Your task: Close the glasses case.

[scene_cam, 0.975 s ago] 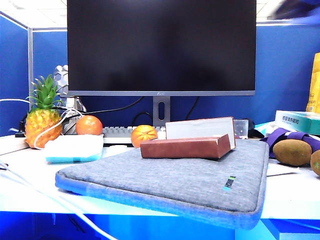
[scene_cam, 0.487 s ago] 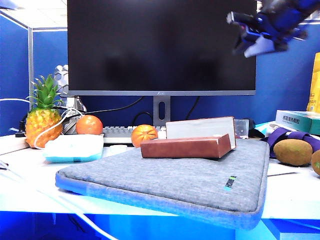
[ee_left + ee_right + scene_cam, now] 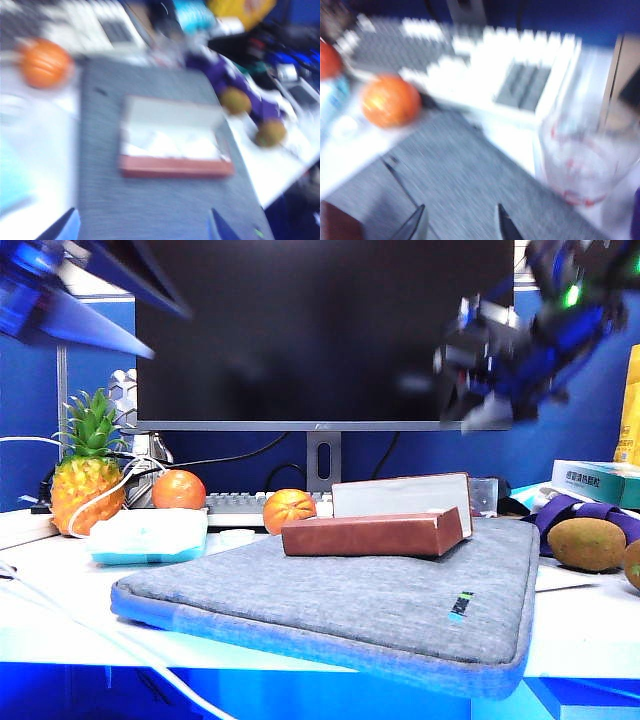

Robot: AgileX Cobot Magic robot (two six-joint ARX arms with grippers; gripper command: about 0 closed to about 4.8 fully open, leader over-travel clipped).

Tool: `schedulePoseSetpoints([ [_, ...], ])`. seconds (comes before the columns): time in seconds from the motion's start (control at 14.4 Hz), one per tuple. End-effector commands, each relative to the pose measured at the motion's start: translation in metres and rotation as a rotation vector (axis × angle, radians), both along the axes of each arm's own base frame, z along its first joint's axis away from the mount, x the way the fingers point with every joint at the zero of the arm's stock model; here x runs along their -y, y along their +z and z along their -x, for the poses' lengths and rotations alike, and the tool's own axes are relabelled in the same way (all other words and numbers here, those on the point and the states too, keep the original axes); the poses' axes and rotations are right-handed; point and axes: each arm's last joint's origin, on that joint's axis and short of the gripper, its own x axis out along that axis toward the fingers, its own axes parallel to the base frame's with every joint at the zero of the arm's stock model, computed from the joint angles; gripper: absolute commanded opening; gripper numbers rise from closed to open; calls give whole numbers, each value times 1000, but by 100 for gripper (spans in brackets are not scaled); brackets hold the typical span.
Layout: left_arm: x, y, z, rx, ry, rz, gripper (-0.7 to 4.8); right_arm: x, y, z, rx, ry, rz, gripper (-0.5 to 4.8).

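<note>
The glasses case (image 3: 372, 531) lies on top of a big grey fabric sleeve (image 3: 340, 605), near the sleeve's back edge. The case is open. Its flat lid (image 3: 400, 496) stands up behind the brown box, and the inside looks pale grey. In the left wrist view the case (image 3: 172, 142) shows from above, with something white and crumpled inside it, though the picture is blurry. The left gripper (image 3: 60, 300) is up high in the far left corner of the exterior view, well away from the case. Its two blue fingertips (image 3: 60, 227) sit wide apart, and there is nothing between them. The right gripper (image 3: 485, 365) hangs in the air in front of the black monitor (image 3: 320, 330), above and a bit to the right of the case. It is very blurry. In its own wrist view the two fingertips (image 3: 415, 225) show with a gap between them and hold nothing, and the jaws are part open. An orange (image 3: 288, 510) sits just left of the case, in front of the keyboard (image 3: 235, 506). A pineapple (image 3: 85, 475) stands far to the left, and a kiwi (image 3: 585, 544) lies on the right.
</note>
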Motion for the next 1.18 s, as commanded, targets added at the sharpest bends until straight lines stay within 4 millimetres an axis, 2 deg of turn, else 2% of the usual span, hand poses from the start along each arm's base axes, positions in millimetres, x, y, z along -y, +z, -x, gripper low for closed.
schedulePoseSetpoints([
  [0.07,14,1,-2,40,5,-19,340,-4,-19,-7,-81,59,-87,180],
  [0.42,14,1,-2,40,20,-26,340,-9,-28,0,-216,148,-144,181],
  [0.77,14,1,-2,38,15,-23,340,-27,-39,16,-423,293,-209,181],
  [0.91,14,0,-2,31,13,-25,340,-31,-40,19,-447,317,-215,181],
  [0.97,14,-1,-1,16,12,-31,340,-31,-38,17,-425,332,-225,181],
  [1.18,13,-3,0,-4,11,-40,340,-35,-13,8,-377,362,-250,182],
])
